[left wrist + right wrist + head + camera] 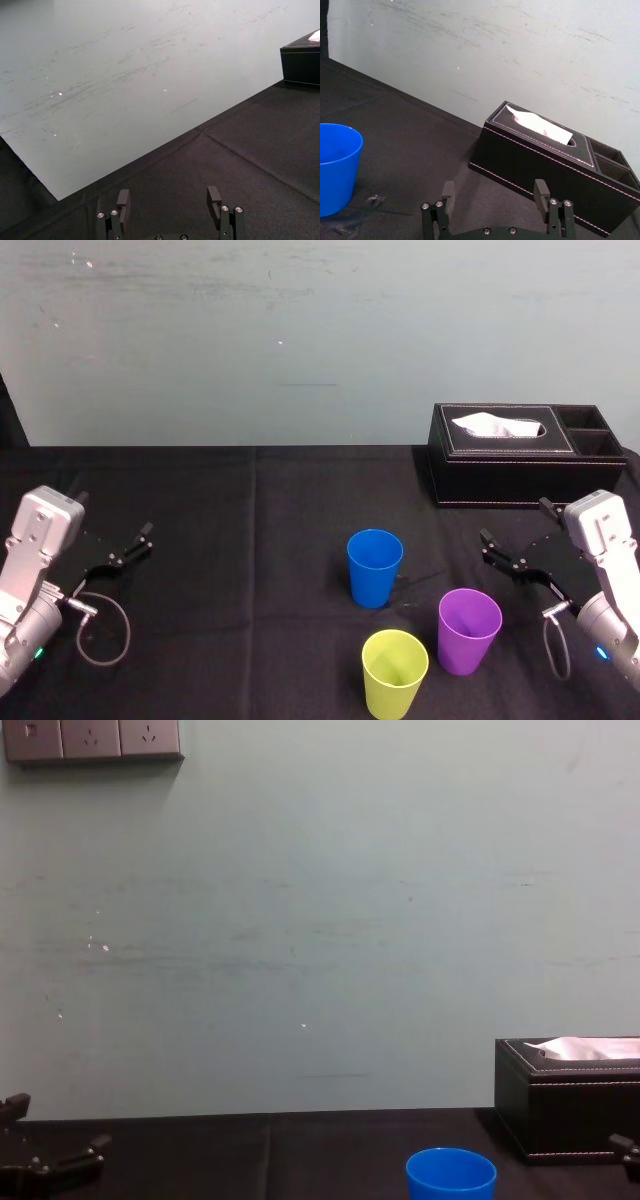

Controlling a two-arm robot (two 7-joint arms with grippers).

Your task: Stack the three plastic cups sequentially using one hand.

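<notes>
I had the left gripper (168, 197) and the right gripper (495, 189) open and empty, one at each side.
The blue cup (375, 567) stood mid-table (250, 540); the purple cup (468, 630) and the yellow-green cup (394, 673) stood apart, nearer the robot.

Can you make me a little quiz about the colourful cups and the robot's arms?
1. Fill the gap: the blue cup, purple cup and yellow-green cup stand apart, each with its open end facing ___.
2. Which cup stands farthest from the robot? A blue, B purple, C yellow-green.
3. True or false: the left end effector and the right end effector are both open and empty.
Key: 1 up; 2 A; 3 true.
</notes>
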